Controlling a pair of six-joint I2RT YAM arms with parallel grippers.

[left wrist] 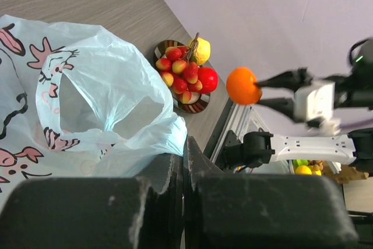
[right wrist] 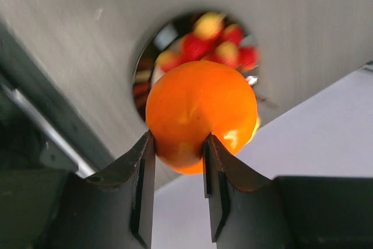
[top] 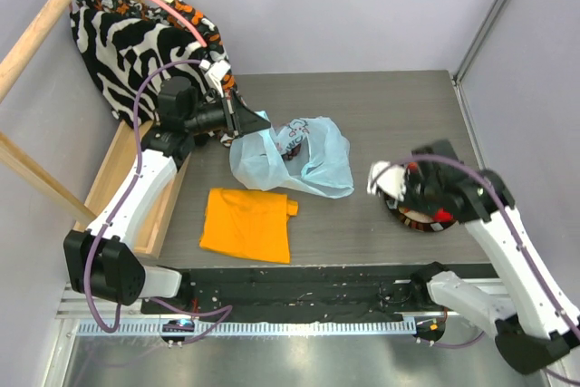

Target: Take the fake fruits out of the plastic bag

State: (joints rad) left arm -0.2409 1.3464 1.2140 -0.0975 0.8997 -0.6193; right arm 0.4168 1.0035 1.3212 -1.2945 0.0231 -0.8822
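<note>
The pale blue plastic bag (top: 313, 156) with pink print lies mid-table, and a dark shape (top: 292, 157) shows through it. My left gripper (top: 243, 120) is shut on the bag's left edge; in the left wrist view its jaws (left wrist: 186, 147) pinch the bag's film (left wrist: 87, 97). My right gripper (right wrist: 178, 144) is shut on the orange (right wrist: 201, 112) and holds it above a striped bowl (top: 419, 221). The bowl (left wrist: 198, 104) holds strawberries (left wrist: 178, 68), a lemon (left wrist: 200, 49) and a red apple (left wrist: 207, 79). The orange (left wrist: 243, 86) hangs over the bowl.
An orange folded cloth (top: 246, 224) lies in front of the bag. A zebra-striped cloth (top: 136, 38) hangs over a wooden frame (top: 41, 29) at the back left. The table's right edge (top: 467, 124) runs close to the bowl.
</note>
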